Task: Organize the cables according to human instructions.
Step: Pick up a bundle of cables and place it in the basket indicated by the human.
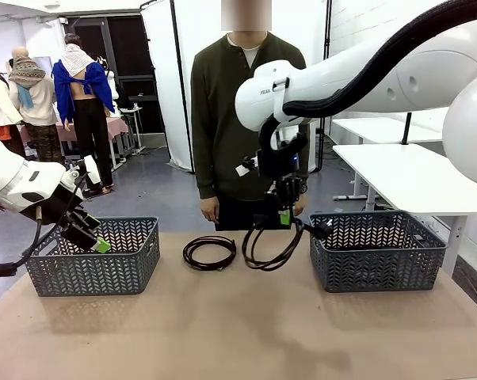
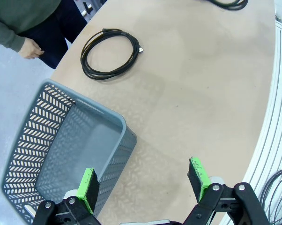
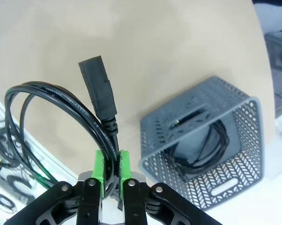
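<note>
Already roughly halfway, by the look of it. One cord (image 3: 204, 152) coiled inside the right basket (image 1: 377, 249), maybe more, hard to count through the lattice. Gripping a second cord (image 1: 272, 252) tight in the right hand (image 1: 281, 215), hanging above the counter (image 1: 223, 324) just beside that basket, not yet dropped in. Holding the left hand (image 1: 92, 237) wide open and empty over the left basket (image 1: 96, 265), apparently bare inside. Left to sort: a third cord (image 1: 209, 252) lying flat mid-counter, in front of the person (image 1: 230, 111). No telling from here which basket to use.
</note>
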You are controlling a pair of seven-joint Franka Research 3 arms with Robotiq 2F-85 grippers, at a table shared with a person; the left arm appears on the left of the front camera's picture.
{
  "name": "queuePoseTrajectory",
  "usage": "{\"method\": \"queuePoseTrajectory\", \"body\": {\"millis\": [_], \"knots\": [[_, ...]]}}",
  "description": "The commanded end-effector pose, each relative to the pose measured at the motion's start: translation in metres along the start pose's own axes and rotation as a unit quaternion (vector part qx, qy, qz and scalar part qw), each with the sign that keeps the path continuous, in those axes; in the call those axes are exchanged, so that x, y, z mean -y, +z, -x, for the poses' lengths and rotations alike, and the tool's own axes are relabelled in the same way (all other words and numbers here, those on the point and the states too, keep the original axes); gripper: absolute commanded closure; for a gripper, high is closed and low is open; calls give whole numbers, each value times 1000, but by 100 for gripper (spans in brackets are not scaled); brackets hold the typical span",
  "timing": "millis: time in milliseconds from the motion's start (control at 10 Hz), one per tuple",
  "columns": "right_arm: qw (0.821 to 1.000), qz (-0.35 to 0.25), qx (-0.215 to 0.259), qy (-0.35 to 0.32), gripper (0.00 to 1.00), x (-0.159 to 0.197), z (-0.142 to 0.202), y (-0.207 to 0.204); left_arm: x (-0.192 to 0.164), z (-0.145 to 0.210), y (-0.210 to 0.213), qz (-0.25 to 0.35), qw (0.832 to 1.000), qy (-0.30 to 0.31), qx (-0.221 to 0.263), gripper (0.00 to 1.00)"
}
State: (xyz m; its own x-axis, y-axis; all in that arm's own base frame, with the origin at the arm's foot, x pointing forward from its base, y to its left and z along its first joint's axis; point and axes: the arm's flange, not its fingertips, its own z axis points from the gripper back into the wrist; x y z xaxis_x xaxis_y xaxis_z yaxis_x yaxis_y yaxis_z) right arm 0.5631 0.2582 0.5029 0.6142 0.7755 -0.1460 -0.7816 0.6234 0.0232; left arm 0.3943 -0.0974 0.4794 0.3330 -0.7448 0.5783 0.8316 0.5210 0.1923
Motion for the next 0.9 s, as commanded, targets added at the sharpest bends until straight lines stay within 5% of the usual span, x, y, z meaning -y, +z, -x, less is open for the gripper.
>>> {"method": "queuePoseTrajectory", "body": {"millis": [0, 400, 800], "knots": [[999, 10, -28, 28, 100, 25, 24, 23, 1, 4, -1, 4, 1000, 4, 3, 0], [994, 42, -53, 81, 100, 85, 68, 53, 1, 4, -1, 4, 1000, 4, 3, 0], [990, 43, -14, 132, 100, 143, 100, 49, 1, 4, -1, 4, 1000, 4, 3, 0]]}}
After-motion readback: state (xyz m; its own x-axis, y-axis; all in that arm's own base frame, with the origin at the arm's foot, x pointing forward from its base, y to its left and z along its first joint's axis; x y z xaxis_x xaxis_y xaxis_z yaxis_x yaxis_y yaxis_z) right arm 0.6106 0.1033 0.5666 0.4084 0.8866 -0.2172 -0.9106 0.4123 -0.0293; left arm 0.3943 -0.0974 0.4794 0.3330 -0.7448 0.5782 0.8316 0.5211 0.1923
